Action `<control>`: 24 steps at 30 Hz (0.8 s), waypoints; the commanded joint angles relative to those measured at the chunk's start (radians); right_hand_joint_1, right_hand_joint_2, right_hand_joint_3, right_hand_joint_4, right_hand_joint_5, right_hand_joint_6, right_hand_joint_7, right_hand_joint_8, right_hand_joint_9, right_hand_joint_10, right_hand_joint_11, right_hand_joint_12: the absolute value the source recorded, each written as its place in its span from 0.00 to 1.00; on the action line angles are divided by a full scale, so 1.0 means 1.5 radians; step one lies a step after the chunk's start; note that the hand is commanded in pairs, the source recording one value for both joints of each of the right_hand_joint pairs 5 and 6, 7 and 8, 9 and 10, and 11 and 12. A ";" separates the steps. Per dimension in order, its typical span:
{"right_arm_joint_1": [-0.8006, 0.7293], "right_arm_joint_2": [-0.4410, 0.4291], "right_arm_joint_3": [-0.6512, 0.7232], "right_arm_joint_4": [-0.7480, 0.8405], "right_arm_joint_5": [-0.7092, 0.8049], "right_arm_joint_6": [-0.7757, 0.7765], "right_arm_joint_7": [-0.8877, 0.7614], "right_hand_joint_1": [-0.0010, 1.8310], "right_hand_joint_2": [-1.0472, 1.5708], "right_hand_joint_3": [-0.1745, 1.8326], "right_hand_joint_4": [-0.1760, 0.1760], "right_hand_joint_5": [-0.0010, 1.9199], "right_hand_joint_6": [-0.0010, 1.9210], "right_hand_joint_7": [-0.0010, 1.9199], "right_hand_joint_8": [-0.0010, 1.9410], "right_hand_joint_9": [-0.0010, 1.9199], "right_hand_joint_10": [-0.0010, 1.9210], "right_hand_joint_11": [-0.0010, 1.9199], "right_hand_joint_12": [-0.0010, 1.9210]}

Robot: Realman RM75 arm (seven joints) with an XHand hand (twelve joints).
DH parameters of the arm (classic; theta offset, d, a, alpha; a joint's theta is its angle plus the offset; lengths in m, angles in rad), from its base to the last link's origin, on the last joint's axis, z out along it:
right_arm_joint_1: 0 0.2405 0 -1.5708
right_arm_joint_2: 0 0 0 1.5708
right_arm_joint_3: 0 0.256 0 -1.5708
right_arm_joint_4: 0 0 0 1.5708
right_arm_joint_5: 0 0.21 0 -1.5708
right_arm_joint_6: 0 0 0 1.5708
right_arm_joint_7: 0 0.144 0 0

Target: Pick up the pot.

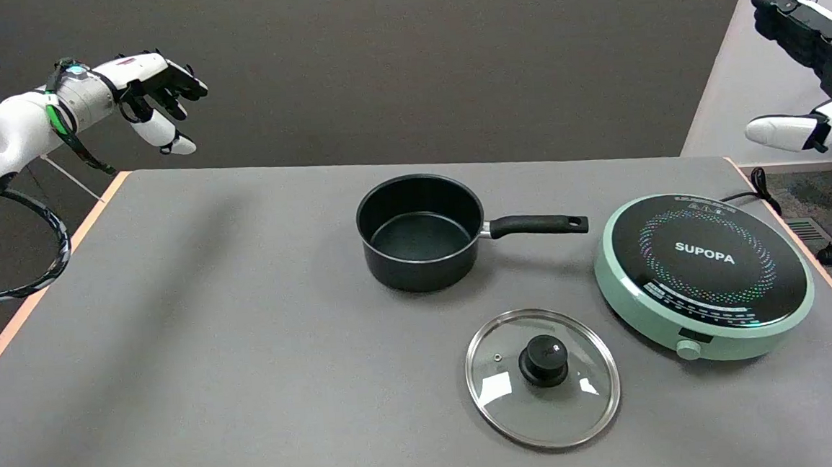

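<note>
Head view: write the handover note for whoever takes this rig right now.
Right hand: idle in the air at upper right, holding nothing.
Left hand: idle in the air at upper left, holding nothing.
Black metal saucepan with a straight black handle: upright and empty on the grey table, handle pointing toward the round mint-green induction cooker, apart from it.
Round glass lid with a black knob: flat on the table, in front of the saucepan.
Done: nothing; the saucepan is untouched.
Left: reach in, grip the saucepan, lift it.

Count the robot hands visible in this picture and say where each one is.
2: the idle left robot hand, in the air at upper left. Black-and-white parts at the far right edge are the idle right robot hand, in the air at upper right.
</note>
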 commanded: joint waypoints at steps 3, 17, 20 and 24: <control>0.002 0.001 -0.003 0.001 0.000 -0.012 -0.015 0.56 0.36 0.51 0.20 0.04 0.04 0.04 0.04 0.04 0.04 0.04 0.04; -0.077 -0.013 0.020 0.201 -0.008 0.145 -0.148 0.59 0.24 0.49 0.00 0.00 0.00 0.00 0.00 0.00 0.00 0.00 0.00; -0.103 -0.023 0.013 0.278 -0.009 0.227 -0.199 0.61 0.21 0.49 0.00 0.00 0.00 0.00 0.00 0.00 0.00 0.00 0.00; -0.132 -0.037 -0.012 0.393 -0.009 0.350 -0.273 0.62 0.19 0.49 0.00 0.01 0.01 0.01 0.01 0.01 0.01 0.01 0.01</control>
